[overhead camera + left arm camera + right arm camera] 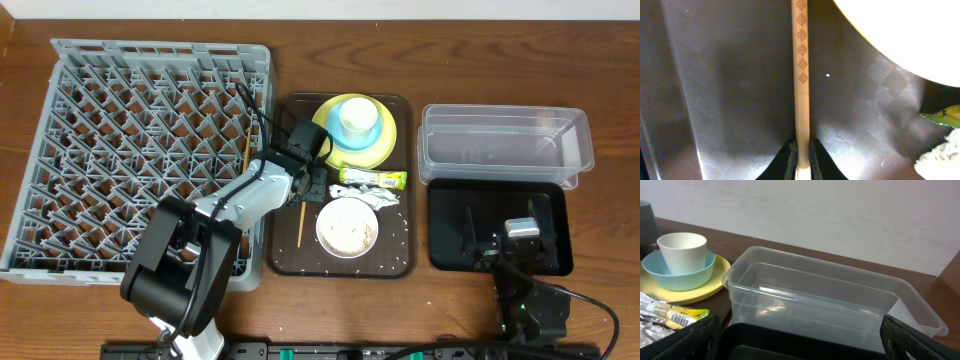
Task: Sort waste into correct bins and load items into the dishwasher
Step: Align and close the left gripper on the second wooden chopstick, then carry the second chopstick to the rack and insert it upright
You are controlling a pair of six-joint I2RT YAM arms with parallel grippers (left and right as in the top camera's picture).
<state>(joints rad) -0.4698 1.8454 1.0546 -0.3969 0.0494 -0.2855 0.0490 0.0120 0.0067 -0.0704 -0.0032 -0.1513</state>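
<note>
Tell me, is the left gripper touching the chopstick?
Touching. In the left wrist view, the left gripper pinches the chopstick from both sides.

Ahead of the jaws, the thin wooden chopstick (pixel 801 90) runs off the top edge. Its near end runs between the fingertips of the left gripper (pixel 801 159) and off the bottom edge. Right of the jaws, the white round bowl (pixel 910 35) is washed out and cropped. The green-and-yellow snack wrapper (pixel 946 115) and crumpled white paper scrap (pixel 940 159) are cut by the edge.
</note>
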